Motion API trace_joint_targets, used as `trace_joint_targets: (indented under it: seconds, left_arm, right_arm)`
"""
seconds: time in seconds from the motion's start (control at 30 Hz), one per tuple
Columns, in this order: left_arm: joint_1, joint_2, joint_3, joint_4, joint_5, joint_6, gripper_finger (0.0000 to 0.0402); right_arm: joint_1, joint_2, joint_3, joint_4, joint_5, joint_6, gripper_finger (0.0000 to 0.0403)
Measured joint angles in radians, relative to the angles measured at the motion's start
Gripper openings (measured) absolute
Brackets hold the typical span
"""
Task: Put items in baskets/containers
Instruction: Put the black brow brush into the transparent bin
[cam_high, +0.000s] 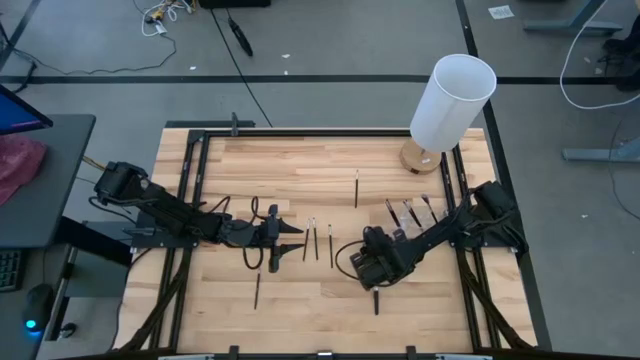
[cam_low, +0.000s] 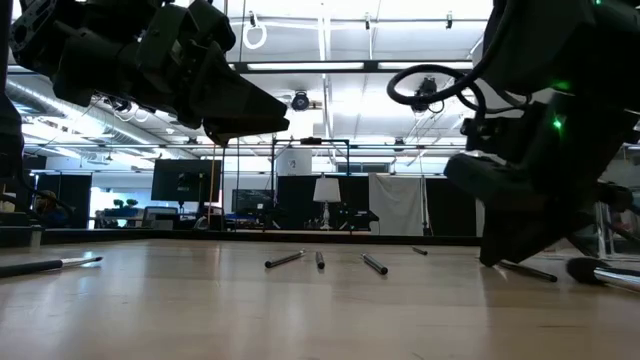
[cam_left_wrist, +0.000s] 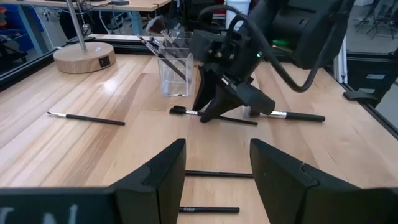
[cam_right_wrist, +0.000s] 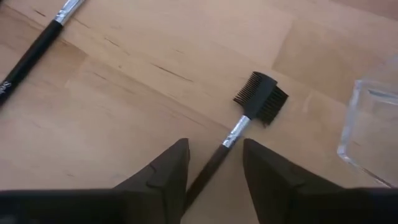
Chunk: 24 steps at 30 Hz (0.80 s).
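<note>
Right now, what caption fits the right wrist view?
Right gripper straddles a comb brush's handle on the table, beside the clear holder.

No lettering can be read; white script on one brush (cam_right_wrist: 25, 62) is illegible.

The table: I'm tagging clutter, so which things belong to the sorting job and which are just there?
Job:
- loose brushes
- comb brush between the right gripper's fingers
- clear holder, some brushes already in it
- left gripper, open, hovering

Just there:
- white lamp on a wooden base
- black frame
</note>
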Motion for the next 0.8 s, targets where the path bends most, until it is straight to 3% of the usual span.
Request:
trace_joint_targets:
  seconds: [0.37, 0.53, 0.8]
  left_arm:
    - [0.000, 0.000, 0.000, -0.002, -0.014, 0.000, 0.0181]
    - [0.000, 0.000, 0.000, -0.002, -0.014, 0.000, 0.0181]
    - [0.000, 0.000, 0.000, -0.002, -0.014, 0.000, 0.0181]
  right_arm:
    - [-0.002, 0.007, 0.003, 0.211, 0.012, -0.326, 0.0148]
    - [0.000, 0.010, 0.006, 0.399, -0.051, -0.495, 0.0148]
    - [0.001, 0.006, 0.006, 0.426, -0.004, -0.599, 0.0149]
